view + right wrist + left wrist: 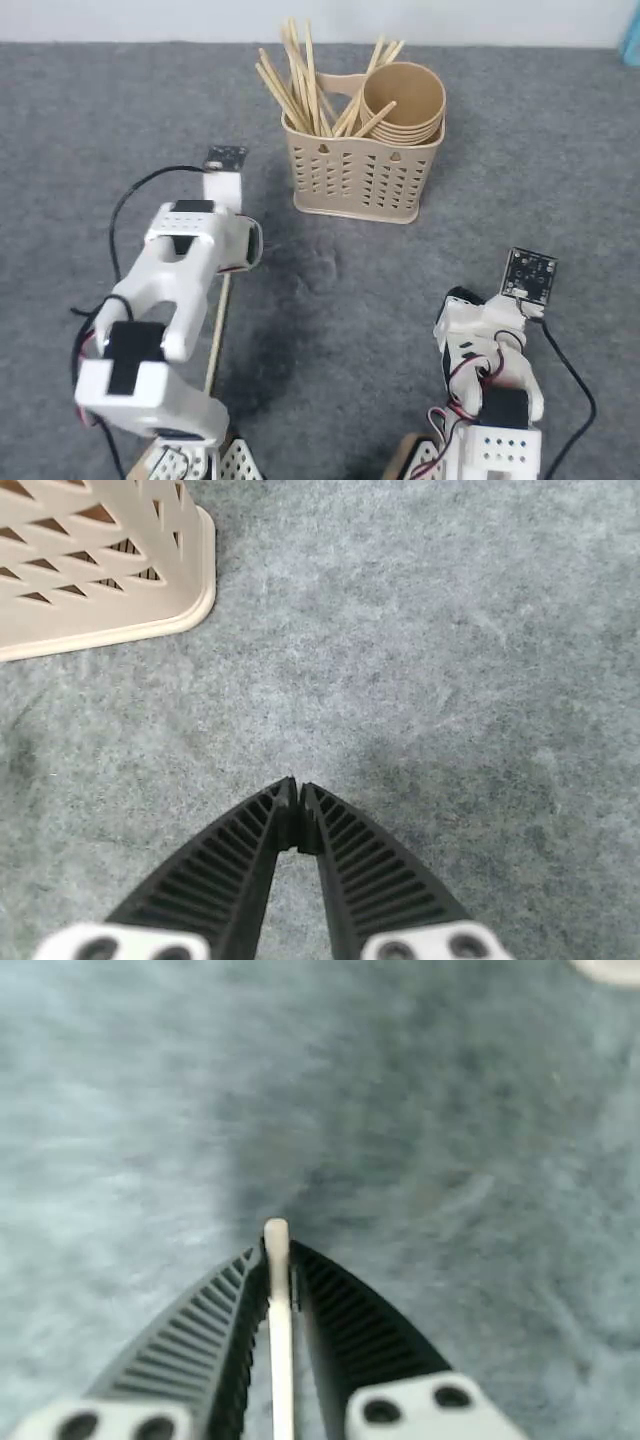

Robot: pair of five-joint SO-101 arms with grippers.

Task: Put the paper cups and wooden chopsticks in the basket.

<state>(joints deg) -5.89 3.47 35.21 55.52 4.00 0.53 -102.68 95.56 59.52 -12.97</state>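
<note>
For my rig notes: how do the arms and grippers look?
The left arm and right arm have white shells, black motors, black and red cables, and a small dark board at the wrist. The left gripper and right gripper have black ribbed fingers tapering to points, on white bases.

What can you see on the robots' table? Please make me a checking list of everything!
Surface: grey carpet, flat.
Job's things: basket holds stacked paper cups and many chopsticks; a single chopstick is outside it.
Clutter: nothing seen.
Grippers: left gripper shut on the single chopstick; right gripper shut, empty, above the carpet.
Cables: black left cable and black right cable trail over the carpet.
Surroundings: pale wall behind.
</note>
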